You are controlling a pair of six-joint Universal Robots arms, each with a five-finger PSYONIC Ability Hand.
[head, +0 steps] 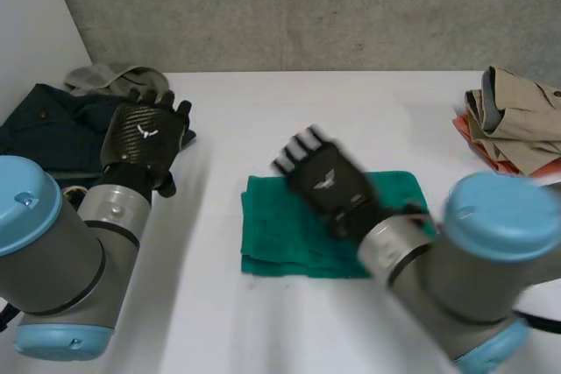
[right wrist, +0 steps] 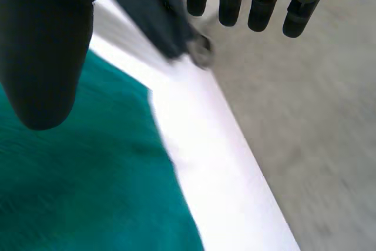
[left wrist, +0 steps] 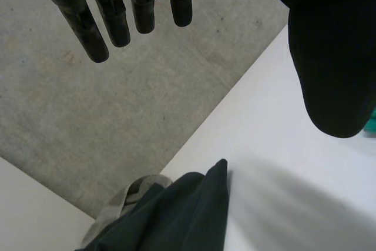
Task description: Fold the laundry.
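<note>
Inspecting the folded green cloth (head: pixel 289 234), we find it beneath our right hand (head: pixel 326 183), fingers straight and empty, its long axis crossing them obliquely. Our left hand (head: pixel 145 137), likewise relaxed and empty, hangs well apart; the right is nearer.

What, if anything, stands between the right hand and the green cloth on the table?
Nothing visible does. The right hand, fingers straight, is directly over the green cloth, with no other object between them. The left hand is apart from it, by the dark garments.
</note>
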